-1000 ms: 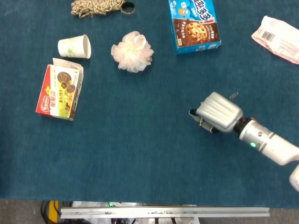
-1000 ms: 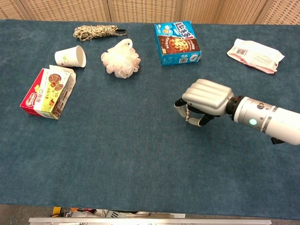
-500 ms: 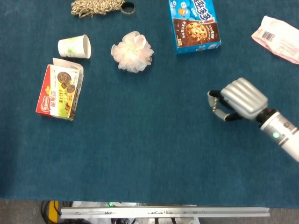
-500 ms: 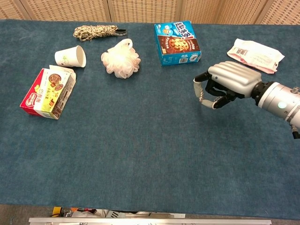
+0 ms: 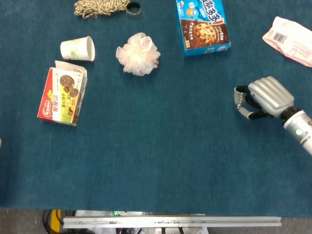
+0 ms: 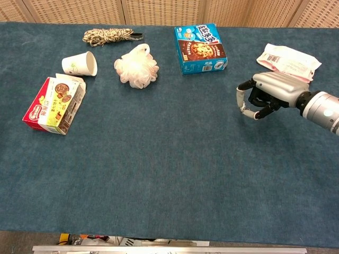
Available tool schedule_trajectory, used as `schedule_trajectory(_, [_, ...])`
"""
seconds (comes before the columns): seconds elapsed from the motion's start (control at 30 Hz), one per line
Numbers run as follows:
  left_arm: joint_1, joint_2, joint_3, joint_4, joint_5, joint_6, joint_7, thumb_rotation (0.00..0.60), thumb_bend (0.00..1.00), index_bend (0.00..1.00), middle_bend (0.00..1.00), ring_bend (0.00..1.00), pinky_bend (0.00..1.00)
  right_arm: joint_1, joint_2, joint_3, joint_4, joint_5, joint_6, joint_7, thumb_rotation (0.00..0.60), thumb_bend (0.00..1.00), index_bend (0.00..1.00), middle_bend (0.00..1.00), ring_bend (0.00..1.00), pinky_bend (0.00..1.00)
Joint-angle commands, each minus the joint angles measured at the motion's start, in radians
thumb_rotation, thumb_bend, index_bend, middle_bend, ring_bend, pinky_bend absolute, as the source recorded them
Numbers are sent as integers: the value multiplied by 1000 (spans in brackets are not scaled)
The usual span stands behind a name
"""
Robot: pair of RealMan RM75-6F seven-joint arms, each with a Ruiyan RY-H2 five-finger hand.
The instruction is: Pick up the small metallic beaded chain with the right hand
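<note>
Since a second ago the right hand [image 5: 263, 97] has travelled from mid-table out to the right and farther back, and the chain [image 6: 242, 103] has gone with it. Its fingers are curled in on the chain, which shows as a short pale beaded strand hanging by the thumb side in the chest view (in the head view it is only a thin light line at the fingertips [image 5: 239, 99]). The hand sits near the pink packet [image 6: 288, 61] and right of the blue box [image 6: 200, 47], and appears to be off the cloth [image 6: 159, 159], though neither view settles this.

By my reading the pick itself is done and this is the carry-off. What remains is to hold the curl steady, since so slight a strand could slip out if the fingers loosened. No left hand shows in either view.
</note>
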Motion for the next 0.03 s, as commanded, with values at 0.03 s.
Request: schedule_trajectory(0.03, [-1, -2, -1, 0, -2, -2, 1, 600, 276, 0, 21, 18, 19, -1, -6, 0, 10, -3, -5, 2, 600, 517, 791, 970, 1000, 1000])
